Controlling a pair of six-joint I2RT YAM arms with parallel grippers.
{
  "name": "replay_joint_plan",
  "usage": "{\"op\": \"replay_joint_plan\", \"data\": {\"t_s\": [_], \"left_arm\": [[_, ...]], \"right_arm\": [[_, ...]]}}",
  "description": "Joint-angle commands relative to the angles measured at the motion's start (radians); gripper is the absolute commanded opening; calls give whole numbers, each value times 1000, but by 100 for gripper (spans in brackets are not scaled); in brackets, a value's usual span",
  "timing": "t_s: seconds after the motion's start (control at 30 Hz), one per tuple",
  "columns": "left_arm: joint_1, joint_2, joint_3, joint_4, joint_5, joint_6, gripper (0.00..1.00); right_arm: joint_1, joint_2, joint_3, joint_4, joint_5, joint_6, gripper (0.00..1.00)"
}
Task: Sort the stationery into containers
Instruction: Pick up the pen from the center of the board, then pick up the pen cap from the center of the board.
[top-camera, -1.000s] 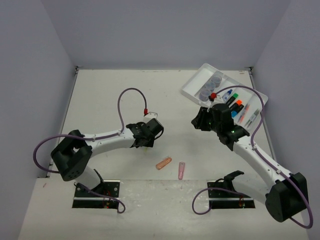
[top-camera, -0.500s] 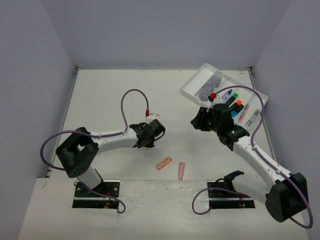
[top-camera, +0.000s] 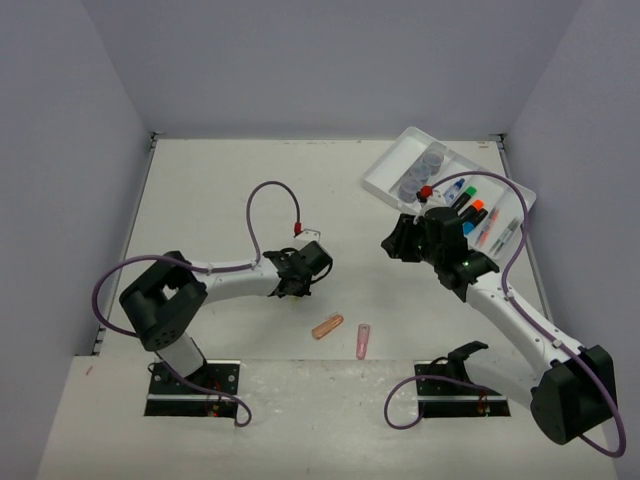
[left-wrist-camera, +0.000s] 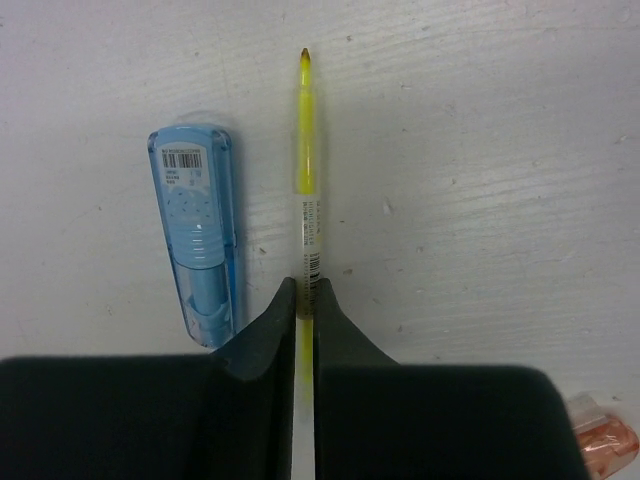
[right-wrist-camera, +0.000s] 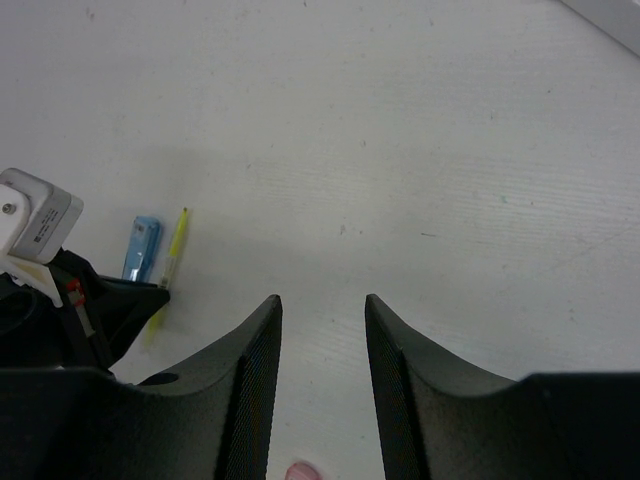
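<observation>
While the left end effector (left-wrist-camera: 305, 295) clamps the thin yellow pen (left-wrist-camera: 307, 170) lying flat on the surface (left-wrist-camera: 480, 150), its jaws hide the pen's rear part, and from above we cannot make out the pen beneath the wrist. Just beside the pen lies a blue capsule piece (left-wrist-camera: 197, 225), and an orange piece (left-wrist-camera: 603, 437) is cut off at the frame corner. The right end effector (right-wrist-camera: 322, 320) hangs with jaws apart and nothing between them, near the white tray (top-camera: 390, 172), whose highlighters (top-camera: 472, 200) its arm partly covers.

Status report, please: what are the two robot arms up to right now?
Left fingers pinched on yellow pen, flat on table. Right fingers open, empty. Blue capsule lies close beside pen.
</observation>
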Motion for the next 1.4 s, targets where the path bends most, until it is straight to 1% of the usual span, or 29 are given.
{"op": "replay_joint_plan", "data": {"t_s": [0.0, 0.13, 0.23, 0.3, 0.47, 0.5, 0.57, 0.63, 0.67, 0.7, 0.73, 0.83, 0.9, 1.03, 1.13, 1.27, 1.37], "left_arm": [[-1, 19, -18, 20, 31, 3, 0], [-2, -38, -1, 11, 33, 22, 0], [-2, -158, 44, -37, -5, 45, 0], [-3, -295, 96, -98, -68, 49, 0], [-3, -544, 151, -241, -157, 70, 0], [-3, -592, 157, -263, -156, 82, 0], [-3, -718, 168, -308, -136, 129, 0], [-3, -809, 165, -324, -97, 170, 0], [-5, -878, 160, -324, -74, 204, 0], [-2, -912, 148, -318, -33, 220, 0], [-3, -971, 136, -307, -13, 235, 0], [-3, -1076, 63, -249, 30, 268, 0], [-2, -1126, 5, -214, 49, 275, 0], [-3, -1170, -108, -174, 41, 268, 0], [-2, -1178, -121, -162, 46, 258, 0], [-3, -1184, -127, -163, 24, 251, 0], [-3, -1184, -127, -163, 31, 251, 0]], "right_arm": [[1, -21, -15, 56, -21, -15, 40], [1, -30, -27, 75, -28, -10, 41], [1, -47, -41, 91, -44, -14, 43], [1, -41, -33, 83, -43, -22, 44], [28, 12, 4, 28, -48, -21, 42], [50, 16, 17, 20, -22, -17, 42], [134, 49, 48, -39, 71, 7, 41], [222, 79, 63, -74, 142, 42, 40], [295, 113, 70, -94, 175, 75, 40], [329, 133, 73, -101, 224, 89, 40], [376, 177, 80, -102, 234, 101, 39], [466, 284, 133, -131, 275, 103, 38], [530, 347, 187, -169, 322, 111, 37], [609, 413, 260, -228, 345, 116, 36], [636, 442, 273, -255, 353, 115, 36], [683, 460, 289, -290, 353, 17, 34], [684, 451, 283, -280, 338, -107, 34]]}}
